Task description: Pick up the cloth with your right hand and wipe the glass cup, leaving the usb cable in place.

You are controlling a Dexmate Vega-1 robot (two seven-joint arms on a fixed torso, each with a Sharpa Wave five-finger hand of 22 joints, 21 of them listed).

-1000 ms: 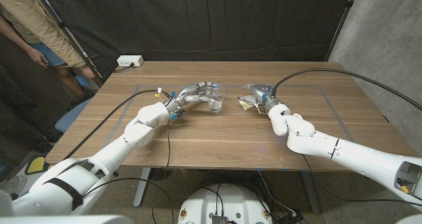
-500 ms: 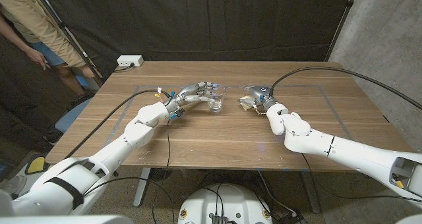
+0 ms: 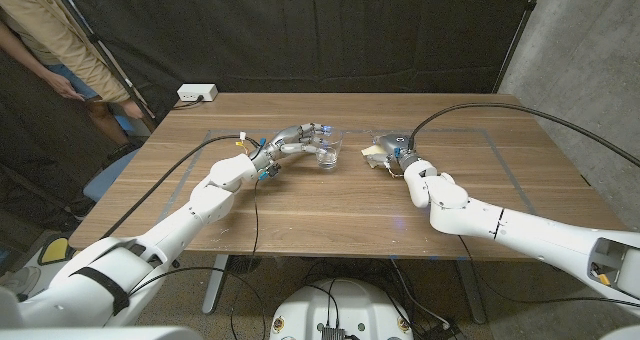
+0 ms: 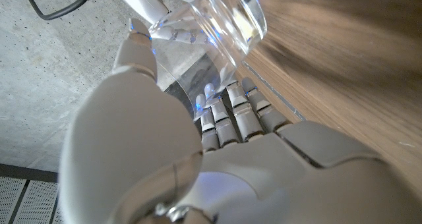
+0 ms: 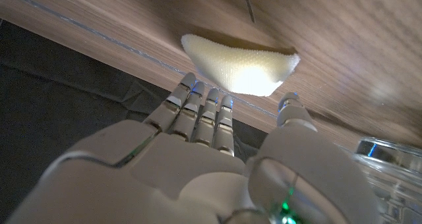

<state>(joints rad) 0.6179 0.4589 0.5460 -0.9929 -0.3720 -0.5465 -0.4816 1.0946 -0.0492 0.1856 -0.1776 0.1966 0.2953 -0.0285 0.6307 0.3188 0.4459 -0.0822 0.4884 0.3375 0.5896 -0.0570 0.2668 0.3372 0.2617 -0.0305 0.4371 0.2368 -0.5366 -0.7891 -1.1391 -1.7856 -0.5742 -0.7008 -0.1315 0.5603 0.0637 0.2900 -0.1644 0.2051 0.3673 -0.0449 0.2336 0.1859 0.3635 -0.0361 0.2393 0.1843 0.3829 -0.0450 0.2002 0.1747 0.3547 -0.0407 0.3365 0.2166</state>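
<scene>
- Clear glass: the glass cup (image 3: pixel 329 154) is held above the wooden table (image 3: pixel 300 205) with the left hand (image 3: pixel 292 143) wrapped around it. In the left wrist view the fingers (image 4: pixel 232 112) curl round one side of the cup (image 4: pixel 224 20) and the thumb lies against the other, so the cup is gripped. Part of its wall is hidden behind the fingers in the head view.
- To the right, well apart from those fingers, the right hand (image 3: pixel 392 146) reaches over the pale cream cloth (image 3: pixel 373 157), which lies on the table. From the head camera only a corner of the cloth peeks out from under the hand.
- In the right wrist view the fingertips (image 5: pixel 198 92) point at the near edge of the cloth (image 5: pixel 241 62), the fingers extended side by side with the thumb spread away; whether they touch the cloth I cannot tell, and they grip nothing.
- The cup's rim (image 5: pixel 389 155) is cut off at the edge of that view, on the thumb side.
- The USB cable is hard to make out in any view.
- A white box (image 3: pixel 197 93) sits at the table's far left edge; black curtains hang behind, a concrete wall stands at right, and a person (image 3: pixel 50 40) stands at far left.
</scene>
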